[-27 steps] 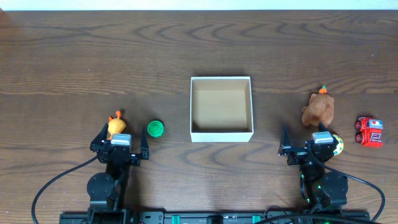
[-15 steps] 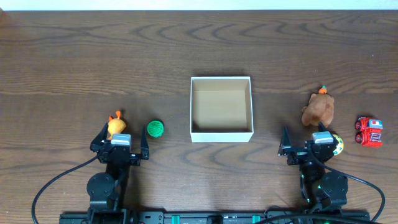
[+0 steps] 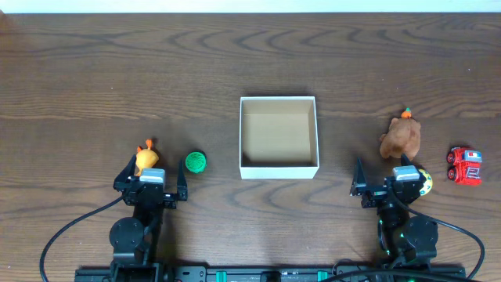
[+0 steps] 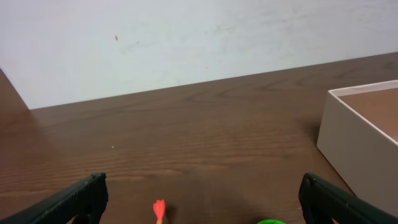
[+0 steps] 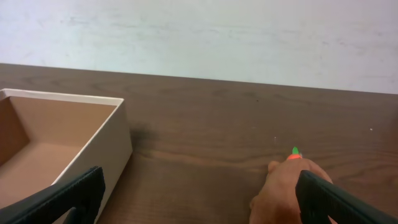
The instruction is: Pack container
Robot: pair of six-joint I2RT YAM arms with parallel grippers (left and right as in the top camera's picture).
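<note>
Fingers come first, at the near edge of the worktop (image 3: 117, 70). The left fingers (image 4: 78, 198) are spread wide and hold nothing. The right fingers (image 5: 68, 198) are spread wide too, with nothing between them.

An orange toy (image 3: 145, 157) sits just ahead of the left arm, close to its outer finger. A green ball (image 3: 196, 162) lies just beyond the inner finger, and the two toys are apart. On the right, a yellow toy (image 3: 425, 180) is half hidden beside the arm. A brown plush (image 3: 401, 138) with an orange and green tip sits just past it. A red truck (image 3: 466, 165) stands off to the right, apart from the plush.

Farther in, the container (image 3: 279, 170) rests at mid-worktop between the two arms. It is well apart from every toy, its white walls upright and its tan floor in plain sight. Beyond it runs bare dark wood up to a pale wall (image 4: 186, 37).
</note>
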